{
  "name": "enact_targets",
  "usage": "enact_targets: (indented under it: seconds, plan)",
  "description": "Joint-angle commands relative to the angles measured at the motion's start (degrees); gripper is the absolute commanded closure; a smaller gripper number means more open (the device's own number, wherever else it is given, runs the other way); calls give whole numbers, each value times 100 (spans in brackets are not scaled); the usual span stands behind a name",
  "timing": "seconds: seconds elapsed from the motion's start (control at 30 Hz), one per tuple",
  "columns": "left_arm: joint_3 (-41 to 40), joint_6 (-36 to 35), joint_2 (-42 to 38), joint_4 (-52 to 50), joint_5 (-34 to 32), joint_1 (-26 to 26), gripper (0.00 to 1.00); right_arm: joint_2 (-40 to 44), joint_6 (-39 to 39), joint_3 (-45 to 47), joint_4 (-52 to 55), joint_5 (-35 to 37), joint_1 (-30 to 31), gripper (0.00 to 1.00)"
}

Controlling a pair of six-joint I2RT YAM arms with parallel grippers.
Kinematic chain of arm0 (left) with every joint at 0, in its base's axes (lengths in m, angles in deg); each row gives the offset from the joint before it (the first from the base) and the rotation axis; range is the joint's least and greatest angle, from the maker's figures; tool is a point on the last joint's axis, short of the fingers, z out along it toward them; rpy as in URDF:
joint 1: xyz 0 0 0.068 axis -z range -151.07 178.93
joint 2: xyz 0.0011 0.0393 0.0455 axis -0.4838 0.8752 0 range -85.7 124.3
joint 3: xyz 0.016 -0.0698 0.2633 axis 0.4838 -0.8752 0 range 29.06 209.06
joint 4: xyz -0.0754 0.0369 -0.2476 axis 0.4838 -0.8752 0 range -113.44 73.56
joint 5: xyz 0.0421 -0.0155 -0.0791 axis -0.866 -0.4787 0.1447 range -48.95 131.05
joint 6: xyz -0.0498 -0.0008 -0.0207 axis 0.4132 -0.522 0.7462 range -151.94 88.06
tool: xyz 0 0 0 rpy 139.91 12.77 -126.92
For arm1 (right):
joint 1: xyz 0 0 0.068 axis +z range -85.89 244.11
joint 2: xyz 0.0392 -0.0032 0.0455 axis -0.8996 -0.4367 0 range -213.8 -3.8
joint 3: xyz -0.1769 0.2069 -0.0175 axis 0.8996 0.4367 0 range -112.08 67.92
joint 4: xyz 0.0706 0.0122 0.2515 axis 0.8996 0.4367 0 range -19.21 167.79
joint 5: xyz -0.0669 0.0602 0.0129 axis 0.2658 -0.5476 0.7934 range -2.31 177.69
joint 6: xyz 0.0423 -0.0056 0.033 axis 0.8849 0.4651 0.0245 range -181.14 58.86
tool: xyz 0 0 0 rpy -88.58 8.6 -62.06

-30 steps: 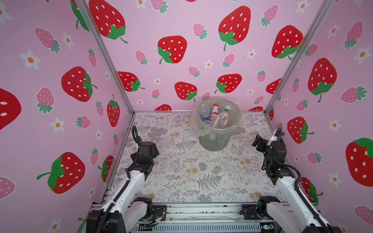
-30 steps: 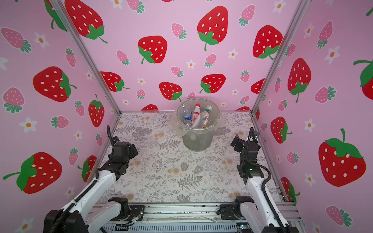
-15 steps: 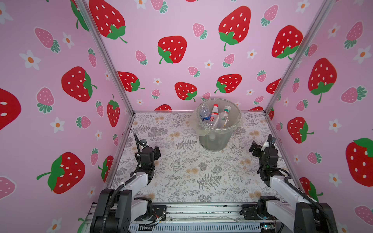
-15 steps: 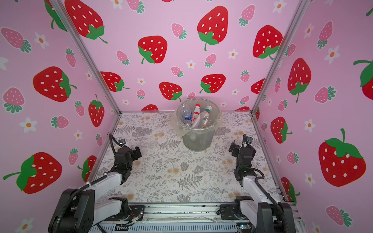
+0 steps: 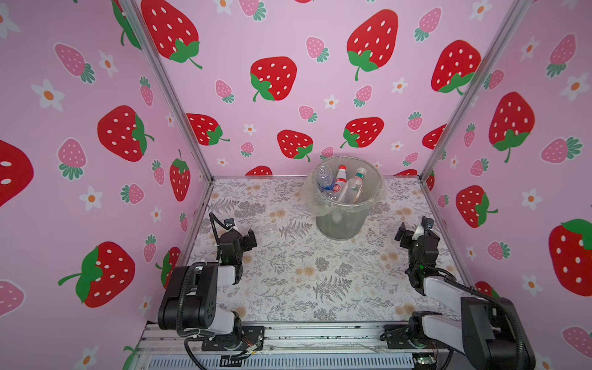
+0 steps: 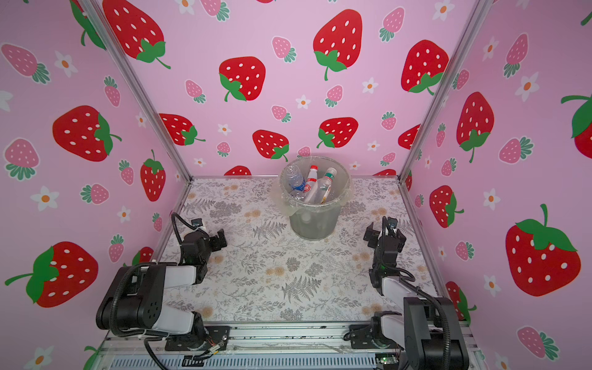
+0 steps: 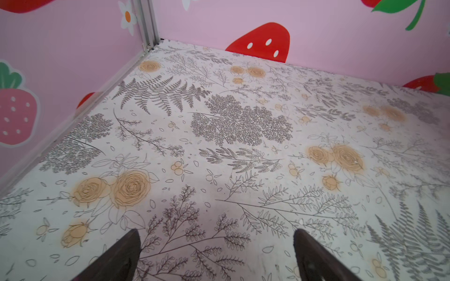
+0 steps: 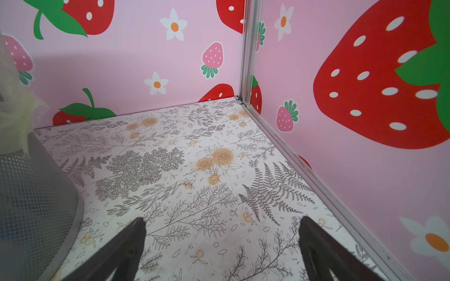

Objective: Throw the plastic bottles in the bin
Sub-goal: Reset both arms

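The bin [image 5: 339, 224] [image 6: 312, 224], a grey mesh bucket with a clear bag liner, stands at the back of the floral table in both top views. Inside it lean the plastic bottles: one with a blue label [image 5: 324, 179] [image 6: 296, 181], one with a red cap [image 5: 340, 181] [image 6: 310, 181] and one with a green cap [image 5: 355, 185] [image 6: 325, 185]. My left gripper [image 5: 248, 240] [image 6: 217, 240] [image 7: 216, 233] is low by the left wall, open and empty. My right gripper [image 5: 415, 232] [image 6: 384, 234] [image 8: 222, 220] is open and empty, right of the bin, whose wall [image 8: 31, 194] shows beside it.
Pink strawberry walls close in the table on three sides, with aluminium posts [image 5: 455, 105] at the back corners. A metal rail [image 5: 320, 336] runs along the front edge, carrying both arm bases. The bag liner [image 8: 14, 109] hangs over the bin's rim.
Both arms have folded back toward the front rail and dropped lower over the table. Both grippers stay open and empty. The bin and its bottles have not moved.
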Motion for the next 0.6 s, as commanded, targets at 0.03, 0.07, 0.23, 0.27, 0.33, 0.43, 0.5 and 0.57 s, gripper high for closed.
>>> enact_targets:
  seconds: [0.03,0.07,0.23,0.27,0.33,0.43,0.5,0.57]
  plan:
    - [353,-224,307,339,495,-22,1,-184,-165,114,-747,159,-36,1]
    - [500,-259,275,-1,527,-25,1,-214,-165,137,-848,172,-32,1]
    - [584,-307,323,-96,576,-2,1,-426,-161,354,-1522,214,-90,1]
    - [584,-307,309,-109,575,0,1,-494,-133,414,-1711,209,-93,1]
    - [576,-307,310,-99,572,3,1,-666,-159,501,-2031,178,-93,1]
    - [567,-304,307,-82,598,-10,1,-1058,-111,532,-2413,213,-125,1]
    - [567,-306,309,-80,640,-17,1,-1406,-105,582,-2811,198,-137,1]
    - [630,-393,330,-166,843,-37,1,-1472,-254,628,-2966,-103,-144,1]
